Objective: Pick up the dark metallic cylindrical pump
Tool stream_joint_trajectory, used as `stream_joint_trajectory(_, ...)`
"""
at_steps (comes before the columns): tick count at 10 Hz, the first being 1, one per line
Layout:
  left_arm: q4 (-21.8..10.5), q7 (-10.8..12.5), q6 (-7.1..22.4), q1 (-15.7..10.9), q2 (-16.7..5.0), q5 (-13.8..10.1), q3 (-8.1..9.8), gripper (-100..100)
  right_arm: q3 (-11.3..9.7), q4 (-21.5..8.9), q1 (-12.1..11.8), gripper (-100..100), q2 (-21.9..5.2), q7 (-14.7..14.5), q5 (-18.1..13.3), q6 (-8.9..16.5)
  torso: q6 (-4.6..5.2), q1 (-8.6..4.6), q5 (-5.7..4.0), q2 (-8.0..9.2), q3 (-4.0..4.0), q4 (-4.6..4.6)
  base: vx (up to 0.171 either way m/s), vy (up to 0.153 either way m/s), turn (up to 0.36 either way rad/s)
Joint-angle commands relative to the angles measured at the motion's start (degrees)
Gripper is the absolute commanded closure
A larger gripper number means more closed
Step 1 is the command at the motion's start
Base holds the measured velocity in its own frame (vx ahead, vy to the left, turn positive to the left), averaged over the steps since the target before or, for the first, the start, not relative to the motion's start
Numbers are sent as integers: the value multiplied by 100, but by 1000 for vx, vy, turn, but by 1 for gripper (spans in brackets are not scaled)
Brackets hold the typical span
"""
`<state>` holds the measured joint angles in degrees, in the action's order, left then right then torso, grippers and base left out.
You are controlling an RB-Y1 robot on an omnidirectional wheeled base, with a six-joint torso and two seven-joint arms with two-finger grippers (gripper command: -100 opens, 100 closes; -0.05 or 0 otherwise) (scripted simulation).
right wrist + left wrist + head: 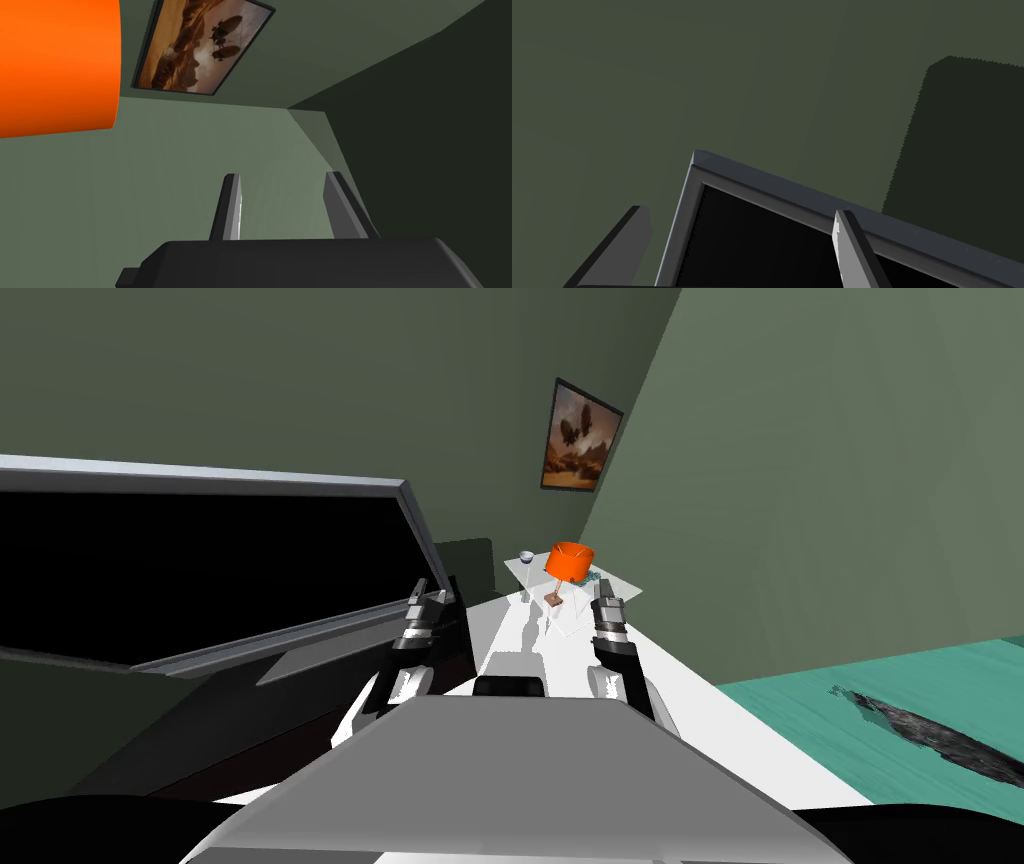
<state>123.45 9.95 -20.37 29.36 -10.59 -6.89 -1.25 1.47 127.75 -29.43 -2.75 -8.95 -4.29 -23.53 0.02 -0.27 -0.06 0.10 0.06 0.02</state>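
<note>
Pump location cannot be told: the things on the far side table point(620, 586) are too small to make out. TV point(200, 558) sits at left. Left gripper point(739, 240) points at the TV's top corner, fingers spread wide apart. A small cup point(525, 556) and an orange lamp point(568, 563) stand on the table. Right gripper point(285, 200) is near the lamp, fingers apart. Teal rug point(900, 708) lies far right.
</note>
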Motion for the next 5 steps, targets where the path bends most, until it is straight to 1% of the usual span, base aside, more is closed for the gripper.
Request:
stream_joint_trajectory(1, -216, 127, 42, 106, -158, -211, 39, -100, 0, 0, 0, 0, 0, 0, 0, 0, 0, 0, 0, 0, 0, 0, -7, -79, -320)
stream_joint_trajectory(3, -571, 275, 120, 191, -302, -463, 84, -100, 0, 0, 0, 0, 0, 0, 0, 0, 0, 3, 0, -1, -1, 0, -7, -66, -325)
stream_joint_trajectory(4, -571, 275, 120, 191, -302, -463, 84, -100, 0, 0, 0, 0, 0, 0, 0, 0, -1, 6, 1, -1, -1, 0, -1, -33, -94)
stream_joint_trajectory(5, -765, 357, 173, 234, -368, -593, 112, -100, 1, 0, -1, 0, -1, 0, 0, 0, -6, 16, 3, -2, -1, 0, 9, -38, -234)
